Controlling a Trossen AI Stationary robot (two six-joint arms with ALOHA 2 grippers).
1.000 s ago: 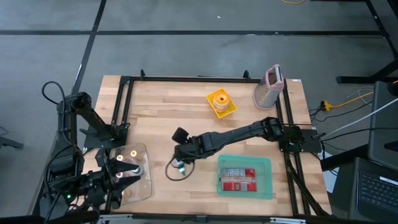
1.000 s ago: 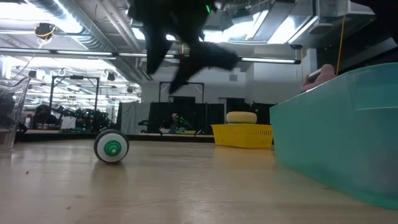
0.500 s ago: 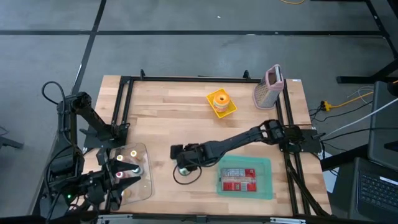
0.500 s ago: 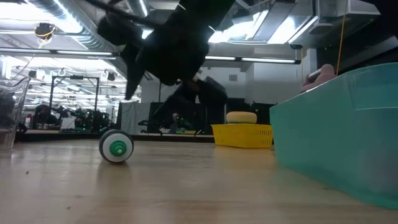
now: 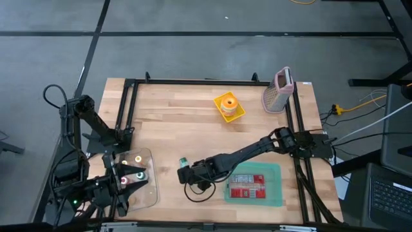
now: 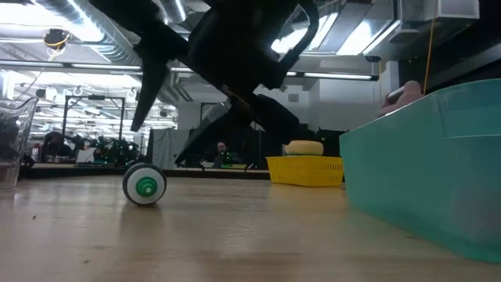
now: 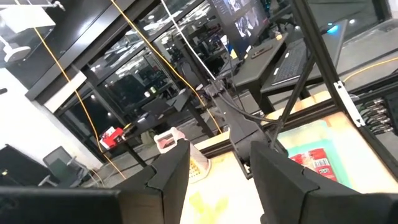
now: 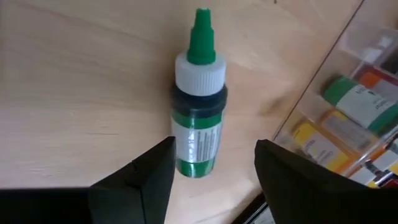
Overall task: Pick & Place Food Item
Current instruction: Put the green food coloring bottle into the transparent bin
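step: reaching for the green-capped bottle (image 8: 198, 102), lying flat lower centre of the table | right gripper (image 8: 211, 168) spread open, straddling its base | next: drop lower, pinch | vs 1 s ago: arm slid down-frame | left gripper (image 7: 214, 174) parked open, lower left
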